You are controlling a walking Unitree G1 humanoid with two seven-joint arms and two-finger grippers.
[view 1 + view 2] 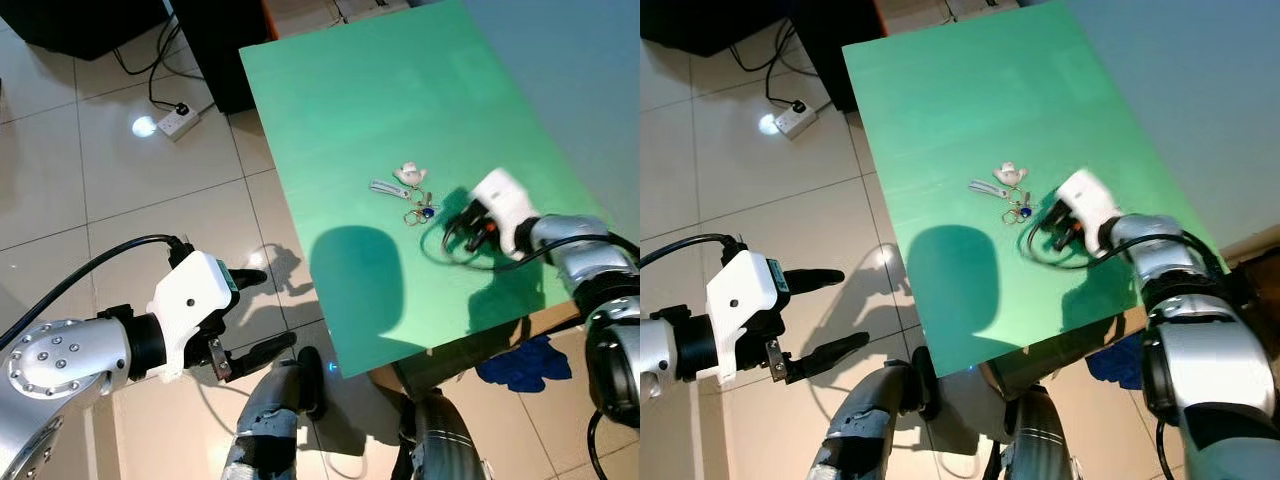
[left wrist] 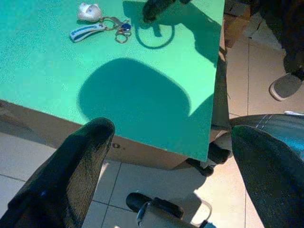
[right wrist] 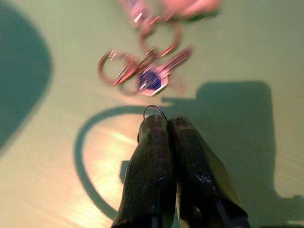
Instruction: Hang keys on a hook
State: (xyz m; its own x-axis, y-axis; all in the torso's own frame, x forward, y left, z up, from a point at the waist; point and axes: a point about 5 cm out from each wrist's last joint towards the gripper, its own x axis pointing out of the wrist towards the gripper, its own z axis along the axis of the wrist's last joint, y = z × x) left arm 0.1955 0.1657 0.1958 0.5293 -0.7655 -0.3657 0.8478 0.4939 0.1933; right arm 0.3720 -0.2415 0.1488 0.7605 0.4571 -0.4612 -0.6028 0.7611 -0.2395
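The right gripper (image 3: 164,124) has its two black fingers pressed together, with a thin wire loop (image 3: 154,110) poking out at their tips; it looks pinched there, though what it belongs to is hard to tell. The tips sit just short of the keys (image 3: 151,80), not touching them.

The main risk, as I judge it, is that closed fingers cannot take the key ring: pushing forward like this would only shove the keys across the green table (image 1: 400,120). The small loop could also slip from such a narrow pinch (the wrist picture is blurred, so the grip is uncertain).

The keys lie flat on the table with a white charm (image 1: 408,174) and a pale tag (image 1: 383,187) attached, just beyond the gripper. No hook is apparent near them.

The left gripper (image 1: 258,312) hangs well apart from the keys, over the tiled floor (image 1: 120,190) beside the table, fingers spread wide and empty.
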